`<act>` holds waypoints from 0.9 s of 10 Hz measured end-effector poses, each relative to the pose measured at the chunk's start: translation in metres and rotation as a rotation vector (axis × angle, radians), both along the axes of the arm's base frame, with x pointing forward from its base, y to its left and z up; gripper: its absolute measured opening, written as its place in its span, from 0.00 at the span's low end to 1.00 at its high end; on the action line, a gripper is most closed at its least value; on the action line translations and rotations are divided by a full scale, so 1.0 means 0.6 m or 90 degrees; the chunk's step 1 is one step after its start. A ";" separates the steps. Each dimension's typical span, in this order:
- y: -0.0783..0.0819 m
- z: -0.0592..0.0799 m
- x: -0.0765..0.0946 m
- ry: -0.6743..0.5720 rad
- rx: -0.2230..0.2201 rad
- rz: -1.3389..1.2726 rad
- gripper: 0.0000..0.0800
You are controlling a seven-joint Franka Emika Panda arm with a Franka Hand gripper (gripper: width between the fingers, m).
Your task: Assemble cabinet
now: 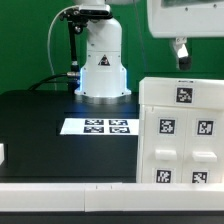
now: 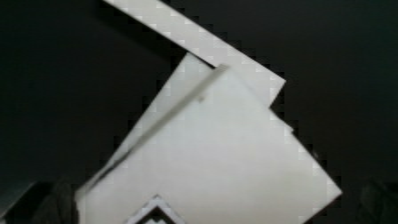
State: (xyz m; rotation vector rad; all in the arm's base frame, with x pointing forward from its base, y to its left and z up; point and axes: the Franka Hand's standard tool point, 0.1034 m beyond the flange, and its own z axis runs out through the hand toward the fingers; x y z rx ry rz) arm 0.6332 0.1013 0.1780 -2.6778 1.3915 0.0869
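**Ana:** While the arm hangs up there, tell me where the gripper (image 1: 181,58) is against the white plastic boxy cabinet (image 1: 181,135) with the small black-and-white square tags on its panels.

**Ben:** High at the exterior view's right, under the big white housing, and the cabinet stands below it on the black tabletop (image 1: 40,120), a clear gap of air between the two. So the cabinet lies straight down from the gripper, perhaps a touch toward us. Any coming move, I'd judge, is a descent.

**Ana:** Is it holding anything?

**Ben:** No. The jaws are spread wide and empty; nothing hangs from them.

**Ana:** And the cabinet's long axis?

**Ben:** Hard to say. Its right side is cut off by the edge of the picture and its base is hidden behind the white rail in front, so I can't give its whole shape. What shows is a tagged top panel and a front with raised blocks.

**Ana:** The wrist view?

**Ben:** Pale angled panels (image 2: 222,150) against black, a long strip running off one corner, and a bit of tag pattern at the edge. I take them for cabinet parts seen from above, but it's blurred; I can't tell which panel is which or how they join.

**Ana:** Anything else about?

**Ben:** The marker board (image 1: 96,126) lies flat before the robot's base (image 1: 103,62), well apart from the cabinet, and a small white piece (image 1: 3,154) sits at the exterior view's left edge, mostly cut off.
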 end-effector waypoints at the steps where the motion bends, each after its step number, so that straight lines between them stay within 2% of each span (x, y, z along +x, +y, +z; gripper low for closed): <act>1: 0.000 0.000 0.000 -0.005 0.000 0.041 0.99; 4: -0.006 -0.001 0.005 -0.050 -0.017 0.388 0.99; 5: -0.005 -0.001 0.008 -0.069 -0.017 0.459 0.99; 6: -0.010 0.000 0.009 -0.094 -0.027 0.453 0.99; 8: -0.013 -0.004 0.006 -0.098 -0.033 0.548 0.99; 9: -0.016 -0.003 0.008 -0.107 -0.047 0.645 0.99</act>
